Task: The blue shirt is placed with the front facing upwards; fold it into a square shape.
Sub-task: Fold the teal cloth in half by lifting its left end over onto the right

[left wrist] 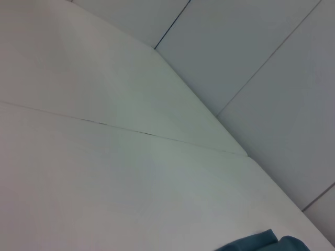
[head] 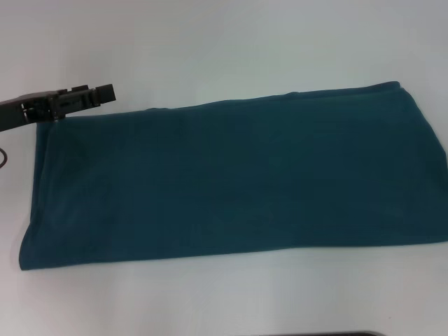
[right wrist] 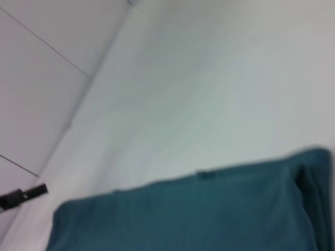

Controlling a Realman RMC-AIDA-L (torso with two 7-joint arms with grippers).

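Note:
The blue shirt (head: 238, 182) lies on the white table as a long folded teal band running from left to right, with no lettering showing. My left gripper (head: 98, 94) hovers at the band's far left corner, just above and beside the cloth edge. A corner of the shirt (left wrist: 259, 243) shows in the left wrist view. In the right wrist view the shirt (right wrist: 193, 214) spreads below, and the left gripper (right wrist: 23, 195) appears small and far off. My right gripper is out of view.
White table (head: 210, 49) extends all around the shirt. Pale wall panels (left wrist: 251, 47) rise behind the table's far edge. A dark strip (head: 336, 334) sits at the near edge of the head view.

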